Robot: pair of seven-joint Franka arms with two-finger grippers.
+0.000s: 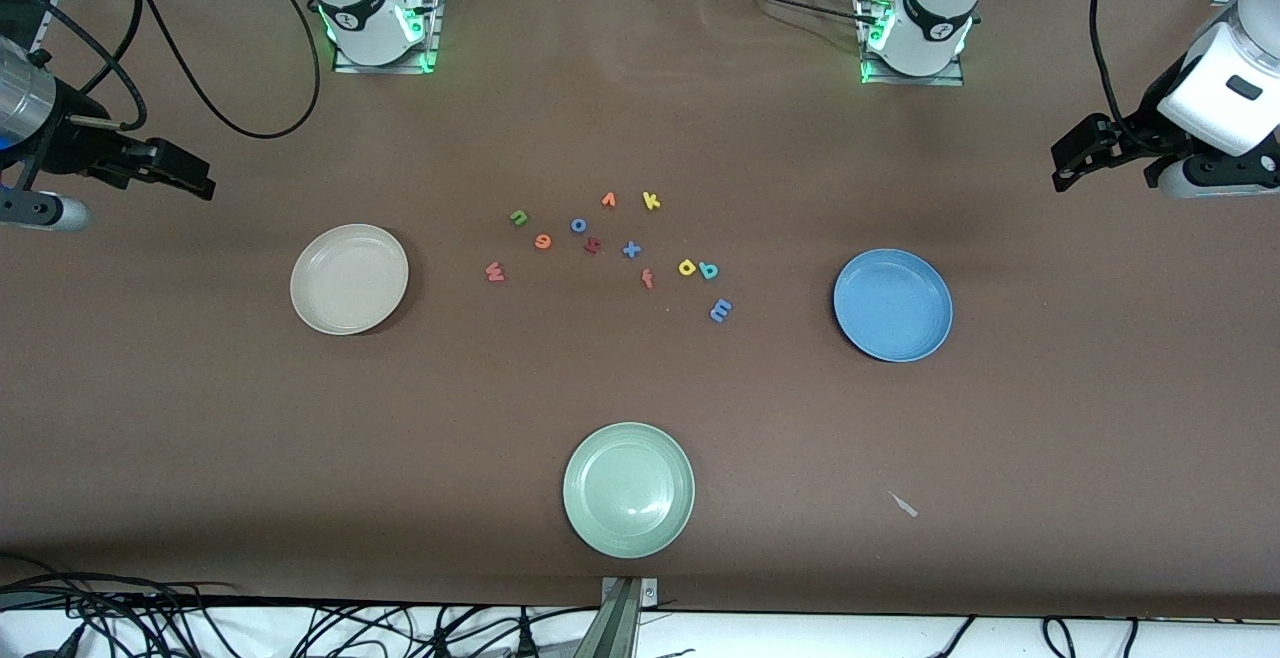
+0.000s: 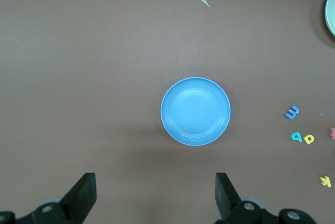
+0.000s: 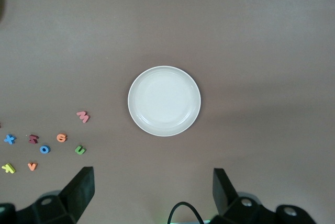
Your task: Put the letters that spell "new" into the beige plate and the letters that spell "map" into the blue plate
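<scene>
The beige plate [image 1: 349, 278] [image 3: 164, 101] lies toward the right arm's end, the blue plate [image 1: 893, 304] [image 2: 195, 111] toward the left arm's end. Between them lie the green n [image 1: 518, 217] [image 3: 79, 150], orange e [image 1: 542, 241] [image 3: 62, 138], pinkish w [image 1: 494, 272] [image 3: 82, 116], blue m [image 1: 720, 311] [image 2: 293, 112], yellow a [image 1: 687, 267] [image 2: 309, 139] and teal p [image 1: 709, 270] [image 2: 296, 136]. My right gripper [image 1: 200, 178] [image 3: 153, 187] hangs open and empty over bare table beside the beige plate. My left gripper [image 1: 1065, 166] [image 2: 156, 192] hangs open and empty beside the blue plate.
Among the letters lie an orange v [image 1: 608, 200], yellow k [image 1: 651, 201], blue o [image 1: 578, 225], blue x [image 1: 631, 250], red f [image 1: 647, 279] and a dark red letter [image 1: 592, 246]. A pale green plate [image 1: 628, 489] sits nearest the front camera. A small white scrap [image 1: 903, 504] lies beside it.
</scene>
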